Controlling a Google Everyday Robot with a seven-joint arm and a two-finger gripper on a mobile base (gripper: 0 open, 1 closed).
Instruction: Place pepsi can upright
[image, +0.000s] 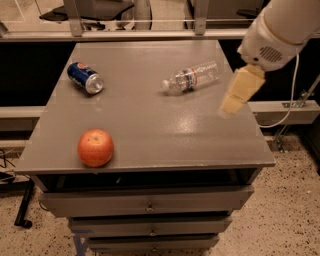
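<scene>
The pepsi can (85, 77), dark blue with a silver end and a red-white logo, lies on its side at the far left of the grey table top (150, 120). Its silver end faces the front right. My gripper (228, 107), cream-coloured, hangs from the white arm (280, 30) over the table's right side. It is far to the right of the can, just right of the water bottle, and holds nothing.
A clear plastic water bottle (191, 77) with a red-blue label lies on its side at the back middle-right. A red apple (95, 147) sits near the front left edge. Drawers (145, 205) are below the top. A rail and chairs stand behind.
</scene>
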